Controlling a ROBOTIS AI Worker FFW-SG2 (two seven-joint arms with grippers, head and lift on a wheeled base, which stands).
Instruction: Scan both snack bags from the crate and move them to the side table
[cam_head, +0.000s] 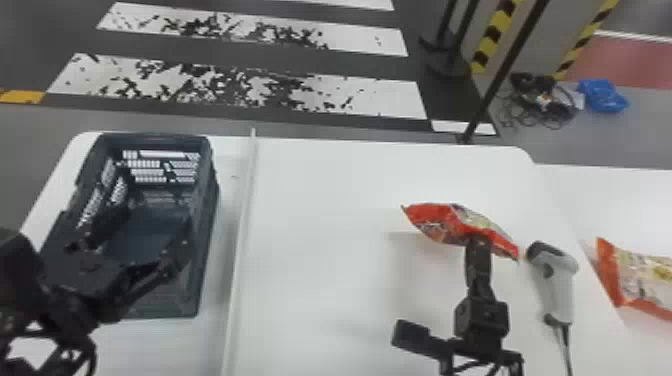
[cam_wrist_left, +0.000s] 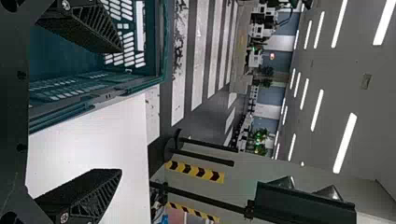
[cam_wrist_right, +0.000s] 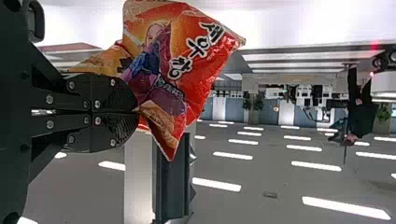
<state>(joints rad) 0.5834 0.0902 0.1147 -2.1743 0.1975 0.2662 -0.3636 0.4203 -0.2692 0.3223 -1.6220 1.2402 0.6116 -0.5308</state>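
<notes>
Head view: scanner (cam_head: 561, 282); wrist views: right jaws clenching snack bag (cam_wrist_right: 187, 60), left jaws spread.

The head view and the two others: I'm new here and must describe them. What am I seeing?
This is a two-armed robot. The head view looks down from its head; each wrist view comes from a camera on one arm, the left one turned on its side, the right one upside down. The left gripper, fingers apart, hangs at the crate on the left. The right gripper is closed on one snack bag, holding it above the white table. A barcode scanner lies there too. The other bag lies on the side table.
</notes>
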